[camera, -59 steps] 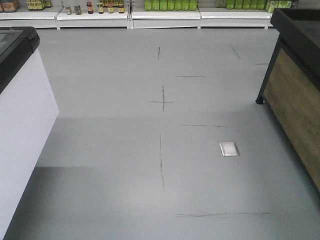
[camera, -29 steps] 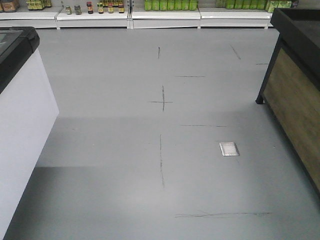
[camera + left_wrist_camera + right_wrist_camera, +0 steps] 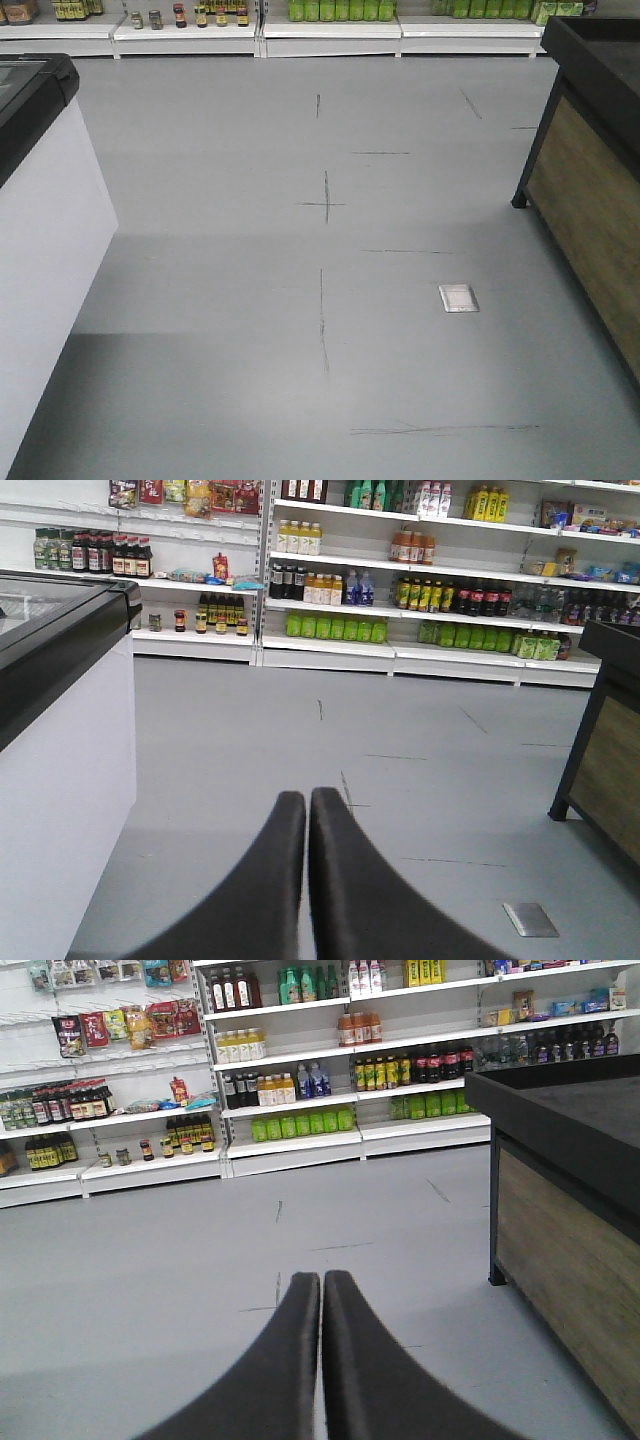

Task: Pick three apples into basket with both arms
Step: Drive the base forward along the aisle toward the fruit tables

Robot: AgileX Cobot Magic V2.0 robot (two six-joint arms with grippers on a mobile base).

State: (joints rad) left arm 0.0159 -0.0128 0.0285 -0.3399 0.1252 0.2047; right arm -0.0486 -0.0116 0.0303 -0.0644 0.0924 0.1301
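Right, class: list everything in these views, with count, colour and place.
floor: one, grey, dark line marks.
floor plate: one, silvery, right of centre.
cabinet: one, white, black top, left edge.
display stand: one, wood and black, right edge.
shelving: white, tiered, back wall.
bottles and jars: many, green, yellow, dark, on shelving.
apples, basket: none in view.
left jaws: one pair, black, shut, left wrist view.
right jaws: one pair, black, shut, right wrist view.
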